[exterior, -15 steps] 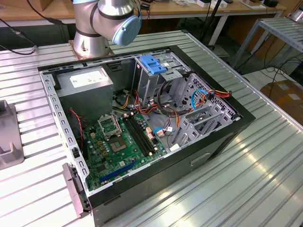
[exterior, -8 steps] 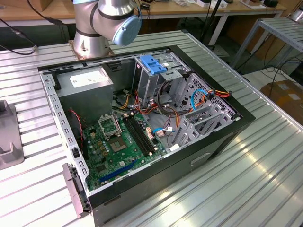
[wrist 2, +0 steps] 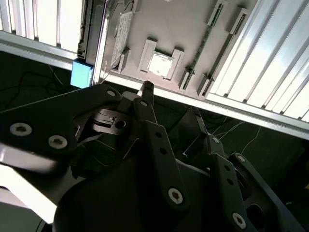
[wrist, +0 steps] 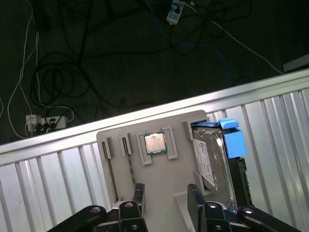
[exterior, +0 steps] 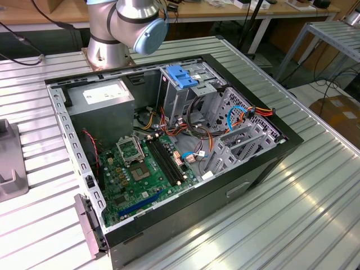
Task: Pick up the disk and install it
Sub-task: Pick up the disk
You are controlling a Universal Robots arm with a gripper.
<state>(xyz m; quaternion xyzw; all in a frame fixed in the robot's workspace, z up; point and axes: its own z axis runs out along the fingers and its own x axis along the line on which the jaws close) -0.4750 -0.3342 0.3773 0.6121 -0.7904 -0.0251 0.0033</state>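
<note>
– Disk (wrist: 211,159) sits at the grey tray's (wrist: 181,164) edge on the desk (wrist: 48,179), just beside the tool (wrist: 166,188), outside one fingertip (wrist: 194,193).
– Tool's part open, empty; the long axis runs the way it points.

An open black computer case (exterior: 185,216) with a green motherboard (exterior: 140,174) lies on a ribbed metal table (exterior: 315,185); a grey plastic tray (wrist: 159,176) holds a square silver chip (wrist: 155,143).

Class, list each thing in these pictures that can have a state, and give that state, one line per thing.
Gripper: part open, over the tray, holding nothing.
Disk: lying in its tray slot, not gripped.
Processor chip: seated in its tray recess.
Computer case: side open, interior exposed.
</note>
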